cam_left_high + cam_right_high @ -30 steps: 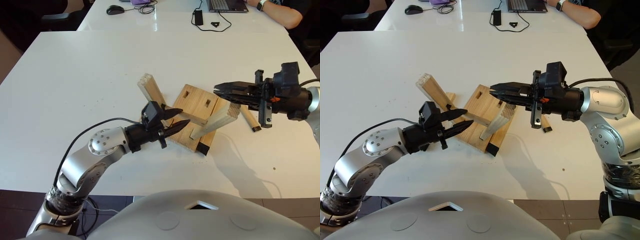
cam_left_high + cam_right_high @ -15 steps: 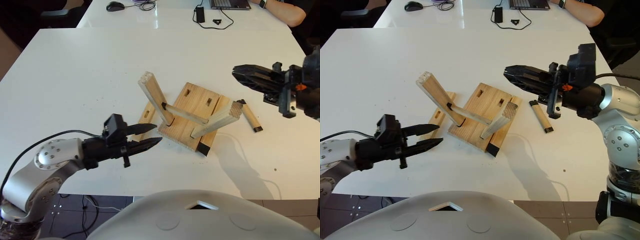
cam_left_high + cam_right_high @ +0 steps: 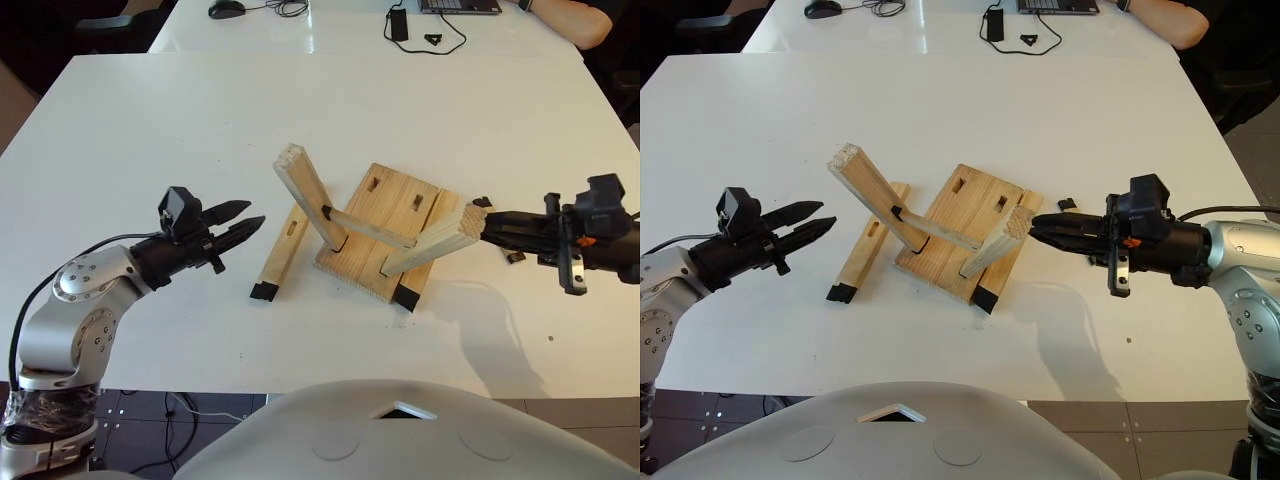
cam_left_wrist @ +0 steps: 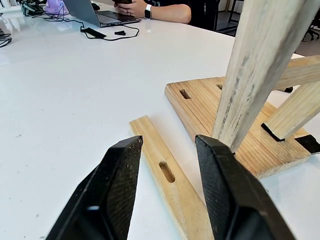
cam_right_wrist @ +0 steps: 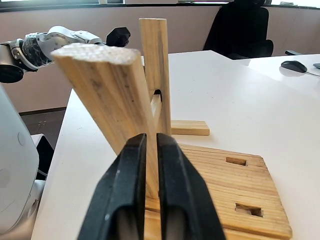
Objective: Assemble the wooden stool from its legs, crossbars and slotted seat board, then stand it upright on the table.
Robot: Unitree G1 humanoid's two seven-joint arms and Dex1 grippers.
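Seat board lies flat on the surface, nearer the near edge than the far one. Two legs slant up out of it, the left leg and the right leg, with a crossbar running between them.

Right tool has its fingers pressed together and carries nothing. Its tip is right at the top end of the right leg, touching or just shy, I can't tell. That's the danger: a nudge there could lever the leg in its slot, pop the crossbar loose, or skate the whole board along this glossy surface.

Over toward the left edge, the left tool hovers wide open and empty, apart from the loose slotted piece lying just beside the board. That piece lies flat and thin, so a low approach may shove it rather than pinch it. The tall left leg stands close enough to get clipped.
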